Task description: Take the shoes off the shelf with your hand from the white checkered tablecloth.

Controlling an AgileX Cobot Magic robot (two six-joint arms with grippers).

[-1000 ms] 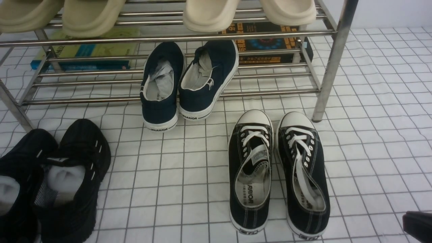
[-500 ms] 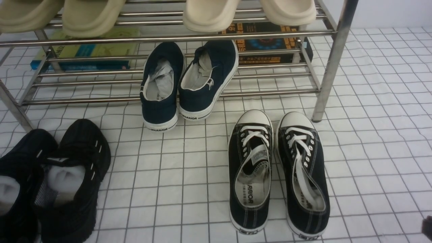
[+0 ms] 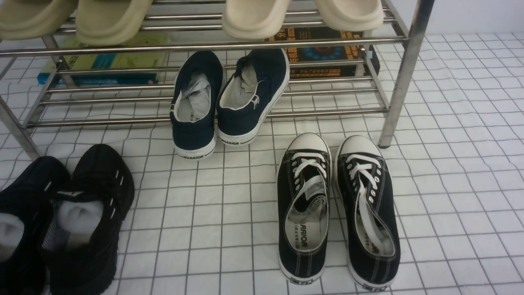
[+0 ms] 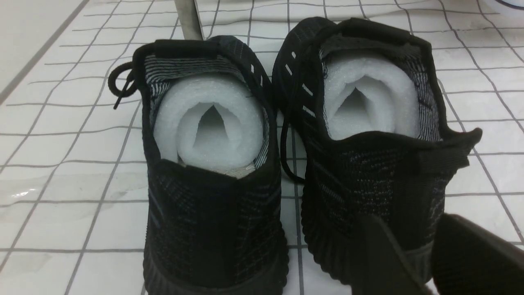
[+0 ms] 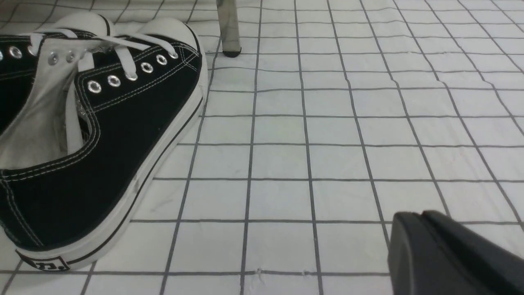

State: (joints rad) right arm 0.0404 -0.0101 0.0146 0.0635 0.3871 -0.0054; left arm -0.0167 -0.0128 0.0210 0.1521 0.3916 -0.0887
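Observation:
The black canvas sneakers [image 3: 305,196] with white toe caps and laces stand side by side on the white checkered tablecloth [image 3: 450,172], just in front of the chrome shelf [image 3: 403,69], toes toward it. One sneaker [image 5: 102,135] shows in the right wrist view, near the shelf's leg [image 5: 228,24]. My right gripper [image 5: 411,221] is shut and empty, low over the cloth, apart from that sneaker's outer side. It is out of the front view. My left gripper [image 4: 409,223] is open behind the heel of a black mesh sneaker [image 4: 368,172].
Navy slip-ons [image 3: 229,98] rest on the shelf's lower tier with heels hanging over its front edge. The black mesh sneakers [image 3: 82,213] stand at front left. Beige slippers [image 3: 110,18] sit on the upper tier. Books [image 3: 323,53] lie behind the shelf.
The dark tip of my right gripper, seen at the lower right corner of the front view, has drawn back out of that view. The shoes have not moved.

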